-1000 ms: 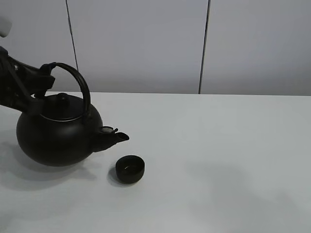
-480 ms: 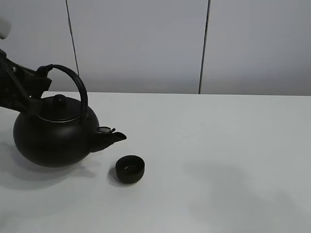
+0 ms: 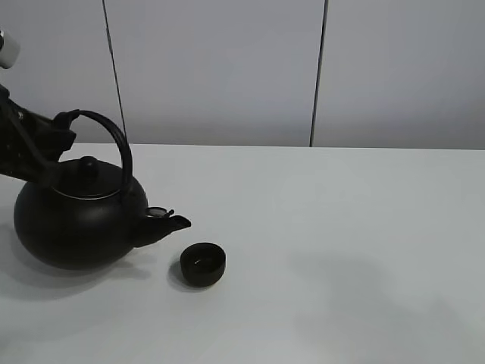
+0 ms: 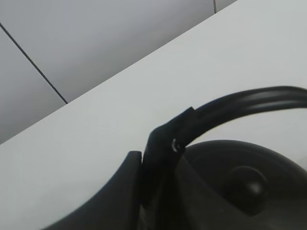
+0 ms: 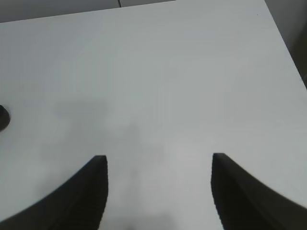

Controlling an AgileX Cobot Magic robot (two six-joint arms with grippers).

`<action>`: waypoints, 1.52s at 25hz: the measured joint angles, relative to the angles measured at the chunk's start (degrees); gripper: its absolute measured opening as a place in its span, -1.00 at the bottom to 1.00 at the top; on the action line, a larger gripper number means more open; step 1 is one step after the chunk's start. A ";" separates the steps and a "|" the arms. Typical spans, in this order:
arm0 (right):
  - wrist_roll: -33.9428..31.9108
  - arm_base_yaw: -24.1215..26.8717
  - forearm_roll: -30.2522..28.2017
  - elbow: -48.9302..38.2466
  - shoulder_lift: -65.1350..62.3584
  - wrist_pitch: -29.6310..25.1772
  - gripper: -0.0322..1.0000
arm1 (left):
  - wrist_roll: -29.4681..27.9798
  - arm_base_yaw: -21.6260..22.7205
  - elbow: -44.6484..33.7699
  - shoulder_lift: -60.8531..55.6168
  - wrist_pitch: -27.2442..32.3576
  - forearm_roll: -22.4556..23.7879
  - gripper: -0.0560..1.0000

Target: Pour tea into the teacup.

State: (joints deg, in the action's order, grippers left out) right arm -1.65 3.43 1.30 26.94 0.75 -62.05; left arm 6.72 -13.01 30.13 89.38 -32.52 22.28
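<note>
A big round black kettle (image 3: 74, 224) hangs low over the white table (image 3: 341, 227) at the left, nearly level, its spout (image 3: 170, 224) pointing right. My left gripper (image 3: 61, 130) is shut on the left end of the arched handle (image 3: 117, 144); the left wrist view shows that grip (image 4: 165, 141) above the lid knob (image 4: 247, 181). The small black teacup (image 3: 202, 263) stands just right of and below the spout, apart from it. No tea shows between spout and cup. My right gripper (image 5: 159, 156) hovers open over bare table, with the teacup's edge (image 5: 2, 117) far off to one side.
Grey wall panels (image 3: 220, 68) rise behind the table's far edge. The table's right corner and edge (image 5: 283, 43) show in the right wrist view.
The kettle has moved left and sunk a little, bringing its spout tip a little closer to the teacup. The teacup has stayed put.
</note>
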 joint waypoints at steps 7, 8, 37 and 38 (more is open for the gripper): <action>0.00 0.00 0.00 0.00 0.00 0.00 -0.10 | 0.52 0.00 0.04 0.00 0.00 -0.05 -0.67; 0.00 0.00 0.00 0.00 0.00 0.00 -0.10 | 0.54 0.00 0.04 0.00 0.00 -0.05 -0.67; 0.00 0.00 0.00 0.00 0.00 0.01 -0.10 | 2.43 -1.30 2.20 0.00 3.46 -0.33 -0.67; 0.00 0.00 0.00 0.00 0.00 0.01 -0.10 | 2.43 -1.30 2.20 0.00 3.46 -0.33 -0.67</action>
State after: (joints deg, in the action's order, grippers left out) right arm -1.65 3.43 1.30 26.94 0.75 -62.04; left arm 9.15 -14.31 32.33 89.38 -29.06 21.95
